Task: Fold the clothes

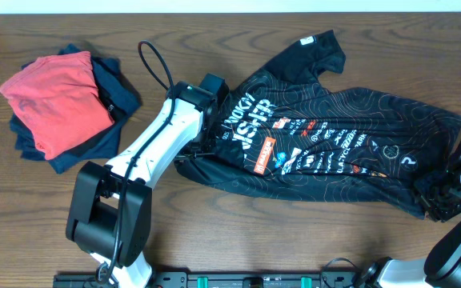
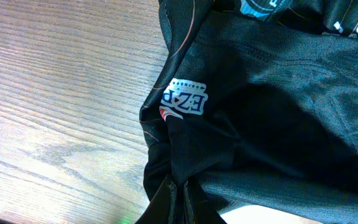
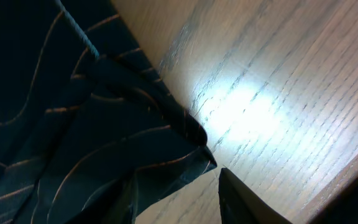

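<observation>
My left gripper (image 1: 198,144) is closed, pinching a gathered bit of the black jersey's (image 1: 326,140) edge. In the left wrist view the cloth bunches into a tight fold right at the fingers, with a white and blue logo patch (image 2: 185,99) just ahead of them on the sleeve. From there the jersey lies rumpled across the wooden table (image 1: 294,240), printed side up, to my right gripper (image 1: 445,200) at its far end. That gripper's jaws stand partly apart; one dark finger (image 3: 244,199) shows beside the hem corner (image 3: 201,155), with bare wood between them, so nothing looks gripped there. Right beside the left arm sits a red folded garment (image 1: 58,100) on top of navy folded garments (image 1: 94,148).
</observation>
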`<state>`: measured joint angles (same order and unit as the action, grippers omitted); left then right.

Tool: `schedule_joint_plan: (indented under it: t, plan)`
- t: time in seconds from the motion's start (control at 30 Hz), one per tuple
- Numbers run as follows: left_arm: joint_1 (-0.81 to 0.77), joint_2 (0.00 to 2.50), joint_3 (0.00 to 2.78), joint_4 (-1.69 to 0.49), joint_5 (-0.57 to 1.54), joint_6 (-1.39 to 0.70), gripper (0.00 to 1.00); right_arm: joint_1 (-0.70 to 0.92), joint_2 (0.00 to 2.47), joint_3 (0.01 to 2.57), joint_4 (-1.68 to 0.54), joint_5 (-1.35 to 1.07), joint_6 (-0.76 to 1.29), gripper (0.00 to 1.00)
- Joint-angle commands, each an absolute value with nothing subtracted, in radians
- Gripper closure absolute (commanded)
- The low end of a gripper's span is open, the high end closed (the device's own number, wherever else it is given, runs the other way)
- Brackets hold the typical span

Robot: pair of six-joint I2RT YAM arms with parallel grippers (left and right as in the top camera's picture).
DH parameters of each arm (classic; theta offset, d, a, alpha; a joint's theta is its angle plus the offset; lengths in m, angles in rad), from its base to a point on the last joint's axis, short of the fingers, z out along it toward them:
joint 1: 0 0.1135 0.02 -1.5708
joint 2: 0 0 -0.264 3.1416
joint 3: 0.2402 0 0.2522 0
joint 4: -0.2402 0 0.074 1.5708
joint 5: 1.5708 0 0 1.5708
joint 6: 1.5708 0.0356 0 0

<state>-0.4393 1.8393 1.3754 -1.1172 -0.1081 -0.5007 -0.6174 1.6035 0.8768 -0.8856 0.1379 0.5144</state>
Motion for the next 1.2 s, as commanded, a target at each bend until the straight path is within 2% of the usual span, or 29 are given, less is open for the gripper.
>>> schedule_joint_plan:
  t: [0.0,0.07,0.27,0.6,0.77,1.03,1.17]
  plan:
    - [-0.437,1.844,1.374,-1.120,-0.113,-0.510,0.94,-0.624,1.602,0.868,-0.870,0.180,0.556,0.56]
    - [-0.437,1.844,1.374,-1.120,-0.113,-0.510,0.94,-0.624,1.602,0.861,-0.853,0.179,0.571,0.53]
    - [-0.437,1.844,1.374,-1.120,-0.113,-0.510,0.94,-0.624,1.602,0.823,-0.813,0.180,0.583,0.52]
    - [-0.437,1.844,1.374,-1.120,-0.113,-0.510,0.94,-0.624,1.602,0.804,-0.777,0.179,0.583,0.56]
    - [-0.437,1.844,1.374,-1.120,-0.113,-0.510,0.94,-0.633,1.602,0.805,-0.764,0.179,0.583,0.67]
    - [-0.437,1.844,1.374,-1.120,-0.113,-0.510,0.94,-0.645,1.602,0.806,-0.736,0.176,0.583,0.98]
    - [-0.437,1.844,1.374,-1.120,-0.113,-0.510,0.94,-0.645,1.602,0.806,-0.725,0.176,0.583,0.99]
